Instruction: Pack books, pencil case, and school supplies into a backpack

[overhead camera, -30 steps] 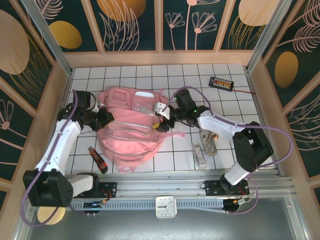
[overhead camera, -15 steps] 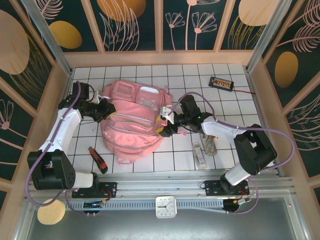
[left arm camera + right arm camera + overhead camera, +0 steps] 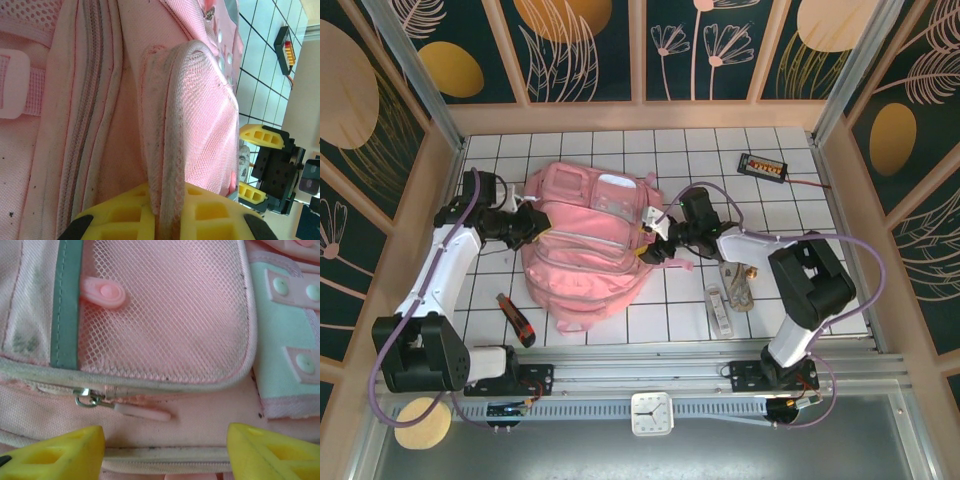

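The light-pink backpack point(image 3: 582, 250) lies left of the table's middle. My left gripper point(image 3: 527, 226) is at its left side, shut on the bound rim of a mesh pocket point(image 3: 200, 115), which runs up between the yellow pads point(image 3: 122, 217). My right gripper point(image 3: 651, 245) is at the bag's right side, open, its fingertips point(image 3: 272, 450) set wide apart just short of the fabric. A pink zipper pull point(image 3: 142, 413) lies between them under a mesh pocket point(image 3: 165, 315). The whitish ruler-like bar point(image 3: 720, 308) and the pale cord bundle point(image 3: 737, 282) rest right of the bag. Books and pencil case are out of view.
A red-and-black utility knife point(image 3: 516, 320) lies near the front left. A small black box with orange marks point(image 3: 764, 166) and its wire sit at the back right. Wooden walls close in the tiled table on three sides.
My left gripper has drawn back slightly, still pinching the pocket rim, and the backpack has shifted and turned with it. My right gripper has dropped slightly nearer along the bag's right side.
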Controlling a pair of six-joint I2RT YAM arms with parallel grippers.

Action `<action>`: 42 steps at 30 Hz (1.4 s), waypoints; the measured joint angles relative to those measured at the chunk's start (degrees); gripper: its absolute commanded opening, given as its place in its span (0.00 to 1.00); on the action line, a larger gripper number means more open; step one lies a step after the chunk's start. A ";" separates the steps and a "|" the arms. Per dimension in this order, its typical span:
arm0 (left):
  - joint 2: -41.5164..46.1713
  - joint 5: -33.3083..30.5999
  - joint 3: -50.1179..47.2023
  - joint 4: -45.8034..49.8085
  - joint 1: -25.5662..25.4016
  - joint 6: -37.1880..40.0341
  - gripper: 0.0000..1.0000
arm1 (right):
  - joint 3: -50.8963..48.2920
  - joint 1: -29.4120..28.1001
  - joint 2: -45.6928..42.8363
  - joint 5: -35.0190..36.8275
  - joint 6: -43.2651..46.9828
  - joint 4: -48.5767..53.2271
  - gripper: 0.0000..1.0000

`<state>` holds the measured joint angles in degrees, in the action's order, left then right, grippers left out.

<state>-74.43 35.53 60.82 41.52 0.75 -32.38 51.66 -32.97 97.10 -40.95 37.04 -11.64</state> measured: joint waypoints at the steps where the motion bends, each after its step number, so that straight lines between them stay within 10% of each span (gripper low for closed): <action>1: 0.24 0.00 -0.24 -0.17 0.00 -0.02 0.00 | 0.11 -0.55 0.07 0.13 0.22 -0.02 0.66; 7: 1.44 -0.02 -1.33 -0.59 0.33 -0.22 0.00 | 0.83 -3.78 0.94 1.97 1.40 0.79 0.61; 20: 1.97 -0.50 -2.14 -1.88 0.42 -1.49 0.00 | 1.53 -6.34 1.81 3.82 2.99 3.52 0.00; 31: 9.05 -5.90 -6.84 -5.62 -1.73 -8.74 0.00 | -1.16 -10.23 -10.16 7.21 -0.11 11.63 0.00; 42: 18.82 -24.81 -17.46 -15.87 -15.34 -24.87 0.00 | 9.01 -12.66 -6.80 9.05 -24.52 31.12 0.00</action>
<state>-55.61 10.72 43.35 25.65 -14.59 -57.25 60.66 -45.63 90.30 -31.90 12.51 19.49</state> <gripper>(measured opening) 0.113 0.061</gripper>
